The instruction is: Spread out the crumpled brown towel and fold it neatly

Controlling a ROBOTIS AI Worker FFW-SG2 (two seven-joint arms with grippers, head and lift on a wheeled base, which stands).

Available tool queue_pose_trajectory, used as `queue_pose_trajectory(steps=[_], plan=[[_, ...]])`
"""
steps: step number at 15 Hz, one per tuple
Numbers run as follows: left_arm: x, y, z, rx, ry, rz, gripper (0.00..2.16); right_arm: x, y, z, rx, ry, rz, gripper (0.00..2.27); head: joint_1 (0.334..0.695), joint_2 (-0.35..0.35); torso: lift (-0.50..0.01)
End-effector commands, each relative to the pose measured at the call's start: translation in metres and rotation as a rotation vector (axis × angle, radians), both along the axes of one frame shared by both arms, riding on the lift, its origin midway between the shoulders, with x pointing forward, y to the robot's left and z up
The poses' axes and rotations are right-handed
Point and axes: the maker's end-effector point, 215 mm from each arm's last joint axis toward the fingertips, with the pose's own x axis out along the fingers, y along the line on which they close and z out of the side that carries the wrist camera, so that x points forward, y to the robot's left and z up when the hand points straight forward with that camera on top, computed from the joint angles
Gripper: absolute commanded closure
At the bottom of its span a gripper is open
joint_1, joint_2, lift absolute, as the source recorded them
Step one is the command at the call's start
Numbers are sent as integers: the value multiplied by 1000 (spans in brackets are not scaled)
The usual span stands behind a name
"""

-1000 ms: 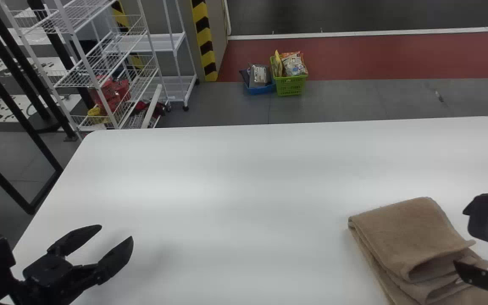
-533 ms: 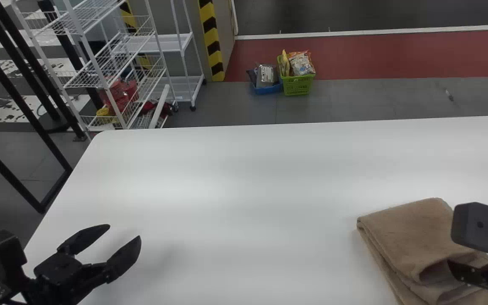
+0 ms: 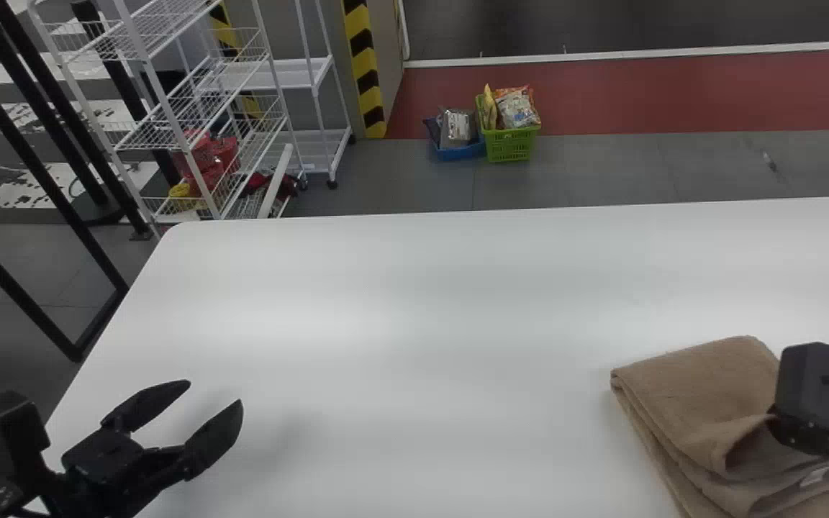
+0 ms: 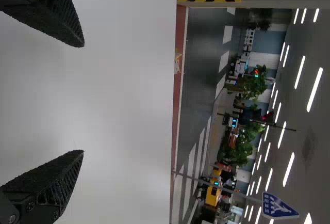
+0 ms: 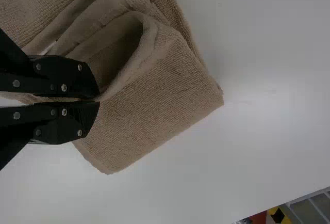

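The brown towel [image 3: 702, 403] lies folded in layers at the table's right near side, its top layer bunched up at the right. My right gripper [image 3: 778, 424] is at that bunched part; in the right wrist view the right gripper [image 5: 98, 101] is shut with a pinch of the towel [image 5: 154, 95] between its fingertips. A loop of cloth stands raised beside them. Over the table's left near side my left gripper [image 3: 216, 392] is parked open and away from the towel; the left wrist view shows the left gripper [image 4: 83, 99] with its fingers wide apart.
The white table [image 3: 386, 302] stretches between the left gripper and the towel. Beyond its far edge, a green basket [image 3: 510, 144] and a blue one stand on the floor. A white wire rack [image 3: 170, 129] and black metal bars are past the left edge.
My right gripper has come over the towel's right part and closed on its cloth. The head view has swung slightly left. My left gripper holds its pose.
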Motion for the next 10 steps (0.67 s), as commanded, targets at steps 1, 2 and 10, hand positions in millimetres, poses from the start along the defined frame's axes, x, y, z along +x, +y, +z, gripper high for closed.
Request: queue_pose_trajectory(steps=[1,2,10], plan=[[0,0,-1,-3,1,3,73,-8,-6,7,-3,-8,-11,1531,695,161,-128],[-1,1,-1,-2,0,4,73,-12,-4,12,0,-17,-8,1531,695,159,-128],[0,0,-5,-4,7,4,73,-40,-8,0,-36,19,-5,1531,695,158,-128]])
